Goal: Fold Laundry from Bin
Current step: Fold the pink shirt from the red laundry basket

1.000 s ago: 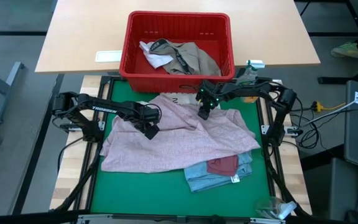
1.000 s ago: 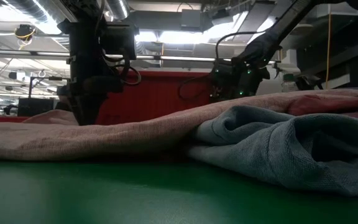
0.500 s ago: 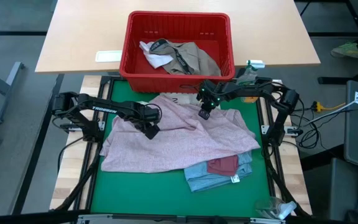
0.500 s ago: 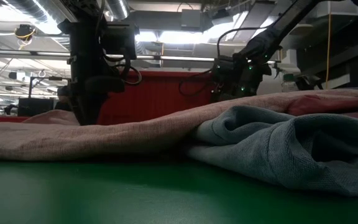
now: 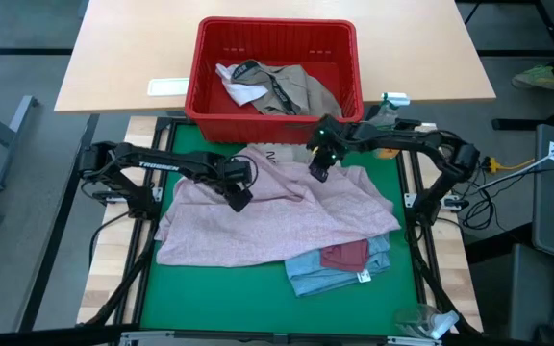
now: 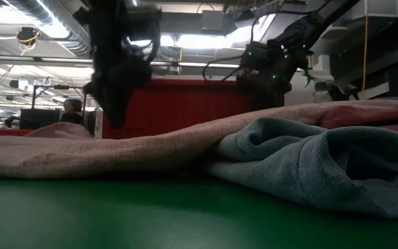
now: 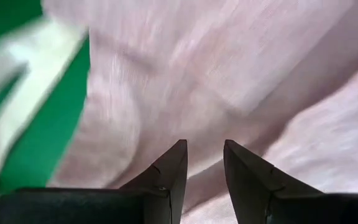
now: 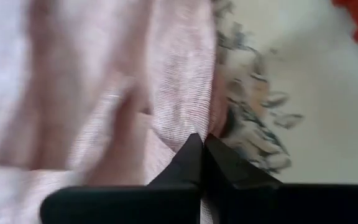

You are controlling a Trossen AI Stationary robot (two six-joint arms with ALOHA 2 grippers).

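Observation:
A pale pink garment (image 5: 277, 216) lies spread on the green mat, over light blue (image 5: 325, 274) and maroon (image 5: 344, 256) pieces at the near right. My left gripper (image 5: 241, 198) hangs open just above the pink cloth's left part, pointing down, with nothing between its fingers (image 7: 205, 155). My right gripper (image 5: 317, 173) is shut at the pink garment's far edge, beside a printed white tote (image 8: 272, 118). The red bin (image 5: 275, 67) stands beyond the mat and holds khaki-grey (image 5: 301, 88) and white (image 5: 234, 82) pieces. My right gripper pinches the pink garment's far edge (image 8: 182, 140) between its two shut fingertips, slanting down from the far right. How many layers it has cannot be told. The cloth rises to the fingertips there, while the rest of it lies on the mat.
The bin sits on a wooden table (image 5: 123, 67) behind the mat, with a white label (image 5: 166, 86) to its left. Bare green mat (image 5: 210, 298) shows at the near left. A clear plastic item (image 5: 421, 322) lies at the near right corner.
My right gripper has shut at the pink garment's far edge and risen a little, drawing that edge up with it. My left gripper has also risen off the pink cloth, its fingers still apart. The rest of the garment has stayed flat.

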